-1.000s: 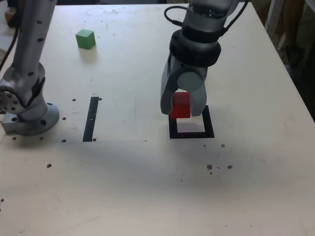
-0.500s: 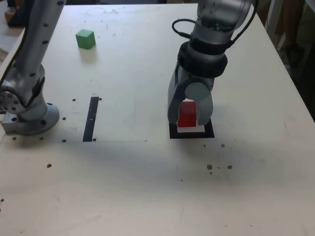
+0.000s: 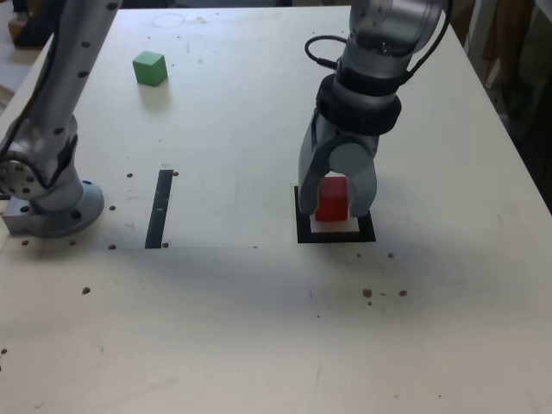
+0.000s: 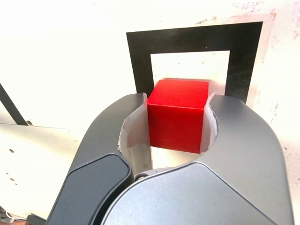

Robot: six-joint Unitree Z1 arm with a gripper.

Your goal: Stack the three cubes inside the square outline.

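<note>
Red cube (image 3: 332, 199) pinched between the two fingers of the gripper (image 3: 335, 208), pads (image 4: 210, 123) against opposite sides. I have it over the square outline (image 3: 366, 226), within the black border as the exterior view shows it; whether its underside meets the table I cannot tell. Wrist view gives white centre on more than one side of the cube, the frame's dark corners just beyond the fingertips. In the exterior view the fingers overlap the frame's two side bars, while the bar nearest the camera shows whole. Open table on the exterior view's right of the frame, out to a slanting edge, and wide bare surface toward the camera. On the exterior view's left, a thin black strip (image 3: 159, 210) lies flat, well apart from the frame; past it, the round arm base (image 3: 65, 211) sits near that side of the view, the arm (image 3: 60, 95) rising from it. Green cube (image 3: 150, 69) stands alone toward the far edge, between the arm and the wrist, well apart from both. A black cable (image 3: 323, 50) loops out beside the wrist. Surface: pale white table (image 3: 216, 328), small dark holes or spots scattered about, a faint seam running across, reddish smudges near the frame in the wrist view. Room: dim past the slanting edge, shapes there too blurred to name.
</note>
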